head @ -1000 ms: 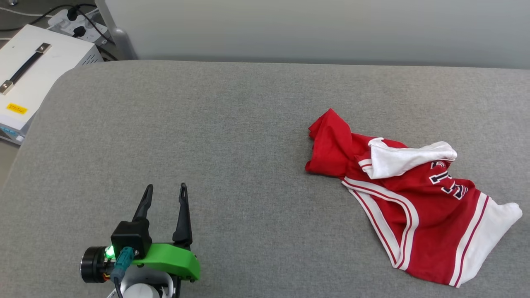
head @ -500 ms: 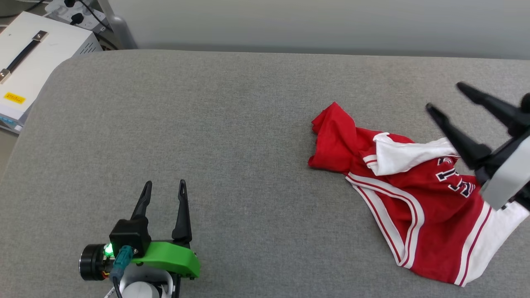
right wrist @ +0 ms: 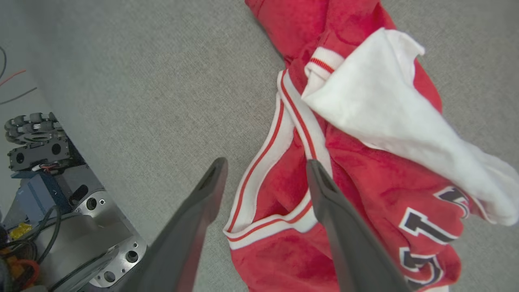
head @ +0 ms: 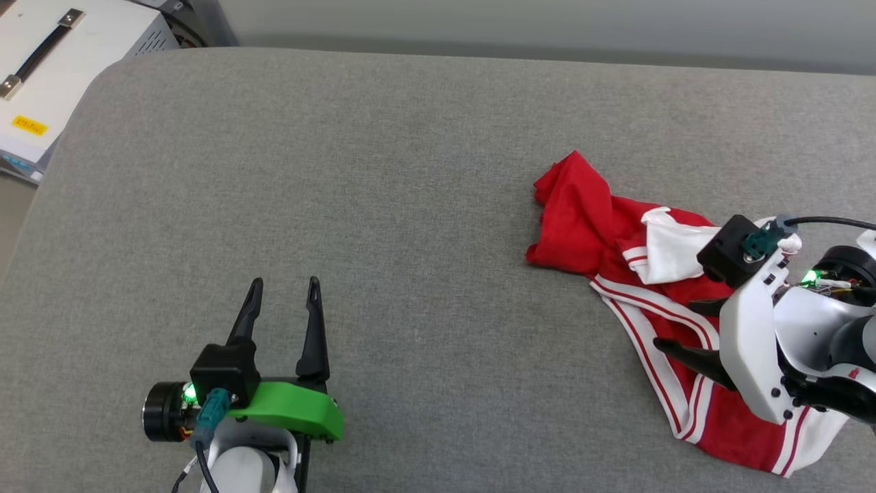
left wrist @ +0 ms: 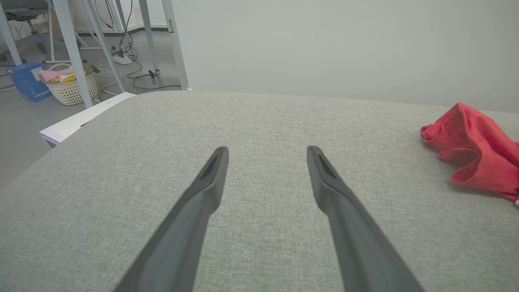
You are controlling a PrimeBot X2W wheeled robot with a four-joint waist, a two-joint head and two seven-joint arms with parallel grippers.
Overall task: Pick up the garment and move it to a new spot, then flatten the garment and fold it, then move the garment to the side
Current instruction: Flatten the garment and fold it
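Observation:
The garment [head: 582, 219] lies crumpled on the right of the grey padded surface [head: 410, 192]: red jersey, white sleeve folded over the top, red-and-white striped trim, black lettering partly showing. My right gripper [head: 674, 323] hangs over it, open, fingers pointing left. In the right wrist view the garment [right wrist: 365, 121] lies under my right gripper [right wrist: 266, 163], whose fingers straddle the striped neckline trim, gripping nothing. My left gripper [head: 284, 282] rests open at the lower left, far from the garment. Between the fingers of the left gripper [left wrist: 267, 152] is bare surface, and a red corner of the garment [left wrist: 474, 154] lies to the right.
A white case with a black handle [head: 61, 48] stands off the surface's far left corner. Beyond that edge are table legs, a white basket [left wrist: 71, 87] and a blue box [left wrist: 26, 81] on the floor. My wheeled base [right wrist: 40, 162] shows beside the near edge.
The head camera has tilted. My right gripper has come in from the right and turned down over the garment's neckline. The left gripper and the garment have stayed put.

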